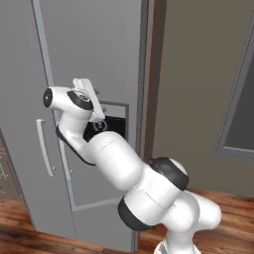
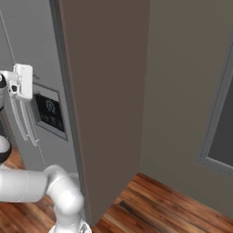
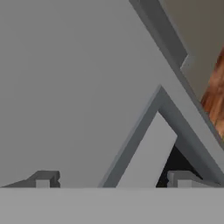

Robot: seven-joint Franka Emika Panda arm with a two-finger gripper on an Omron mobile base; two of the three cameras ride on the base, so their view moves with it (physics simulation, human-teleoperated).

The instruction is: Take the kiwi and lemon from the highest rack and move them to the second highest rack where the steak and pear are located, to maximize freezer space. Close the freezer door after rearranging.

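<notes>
You are looking at a closed grey refrigerator front. The freezer door [image 1: 20, 99] is the plain grey panel on the left of the left base view, shut flush, with its slim pale bar handle [image 1: 44, 148] standing upright low on it. Just beside it, to the right, is the other grey panel [image 1: 99, 44], which carries the black dispenser recess [image 2: 49, 111]. A brown cabinet side [image 2: 107, 91] rises right of the refrigerator, and a wooden floor [image 2: 154, 200] runs below.

Your arm reaches up across the dispenser panel, and the gripper [image 3: 113, 180] sits close against the refrigerator front at about the height of the dispenser. In the hand view its two dark fingertips [image 3: 43, 179] stand far apart, wide open, with nothing between them but the grey panel surface and the edge of the recess. It holds nothing.

In the right base view the white hand [image 2: 20, 82] hangs just above two pale vertical handles [image 2: 25, 120], left of the dispenser.

The doors hide the racks and the food.
</notes>
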